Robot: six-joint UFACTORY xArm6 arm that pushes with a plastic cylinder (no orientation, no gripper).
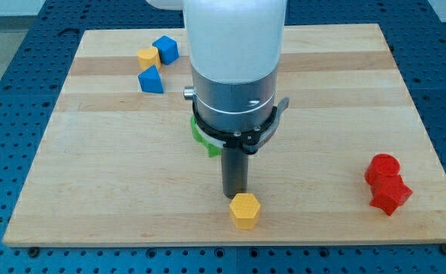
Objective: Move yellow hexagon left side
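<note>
The yellow hexagon (245, 211) lies near the view's bottom edge of the wooden board (93, 190), a little right of centre. My rod comes down from the arm's white and grey body, and my tip (234, 196) stands right behind the hexagon, at its upper left, touching or almost touching it.
A small yellow block (148, 56), a blue cube (165, 49) and a blue wedge-like block (151, 80) cluster at the top left. A green block (202, 135) is mostly hidden behind the arm. A red cylinder (382, 167) and another red block (390, 195) sit at the right.
</note>
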